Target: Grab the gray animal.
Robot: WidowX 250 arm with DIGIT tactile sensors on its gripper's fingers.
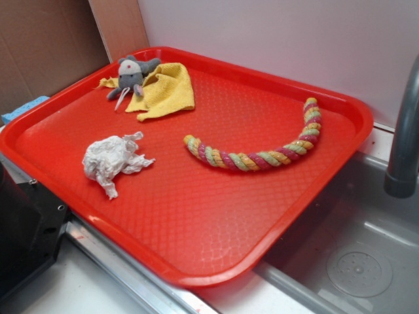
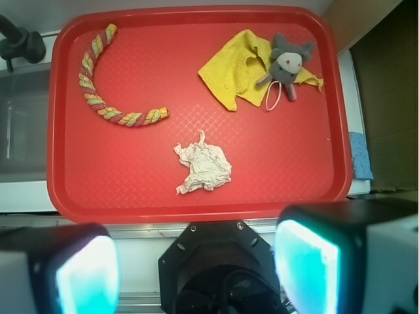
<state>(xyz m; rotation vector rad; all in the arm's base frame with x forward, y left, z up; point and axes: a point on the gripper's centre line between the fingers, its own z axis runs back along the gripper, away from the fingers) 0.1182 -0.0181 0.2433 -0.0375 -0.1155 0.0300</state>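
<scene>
The gray animal [image 1: 131,75] [image 2: 286,65], a small plush mouse with a whitish face and a red mark, lies at the tray's far left corner in the exterior view, partly on a yellow cloth [image 1: 167,90] [image 2: 239,72]. My gripper [image 2: 196,271] shows only in the wrist view. It is open, high above the tray's near edge, with nothing between its two teal-lit fingers [image 2: 304,265]. The mouse sits far from it, at the upper right of the wrist view. Only the arm's black base appears in the exterior view, at the left edge.
The red tray [image 1: 275,216] [image 2: 72,190] also holds a crumpled white paper [image 1: 111,160] [image 2: 203,167] and a multicoloured curved rope toy [image 1: 262,154] [image 2: 105,98]. A metal sink with a grey faucet [image 1: 406,131] lies beside the tray. Cardboard stands at the back left.
</scene>
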